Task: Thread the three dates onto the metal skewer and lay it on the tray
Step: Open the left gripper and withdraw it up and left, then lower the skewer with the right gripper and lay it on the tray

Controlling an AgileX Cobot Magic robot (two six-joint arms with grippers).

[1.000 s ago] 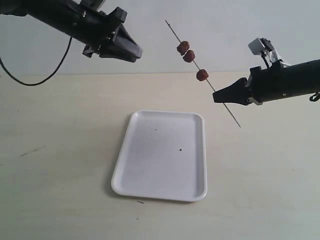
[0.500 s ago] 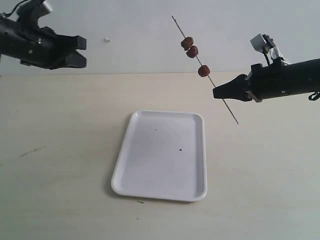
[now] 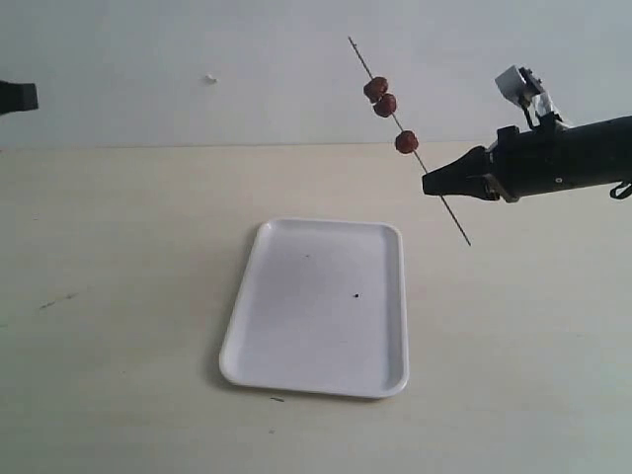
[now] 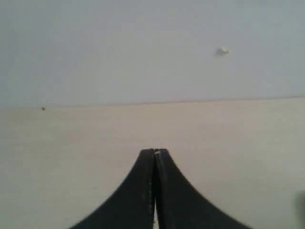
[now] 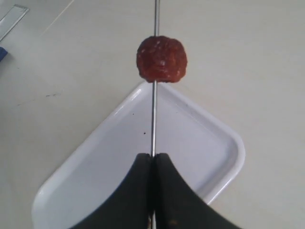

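Observation:
The thin metal skewer (image 3: pixel 434 189) slants through the air at the right, well above the table. Three dark red-brown dates sit on it: two touching near the top (image 3: pixel 380 97) and one lower down (image 3: pixel 406 142). My right gripper (image 3: pixel 429 185) is shut on the skewer below the lowest date. In the right wrist view the skewer (image 5: pixel 153 119) runs out from the right gripper (image 5: pixel 153 155) through the nearest date (image 5: pixel 161 59), over the tray (image 5: pixel 214 143). The white tray (image 3: pixel 318 380) lies flat with nothing on it. My left gripper (image 4: pixel 154 151) is shut on nothing, almost out of the exterior view at the left edge.
The pale table (image 3: pixel 118 247) carries the tray near its middle, with small dark specks on the tray floor (image 3: pixel 356 294). A light wall (image 3: pixel 197 59) stands behind the table. A black piece of the left arm (image 3: pixel 15 96) shows at the left edge.
The left arm has pulled away to the left, from above the tray's far side almost out of the exterior view. The right gripper has stayed nearly in place, and the skewer's upper end has tilted slightly right.

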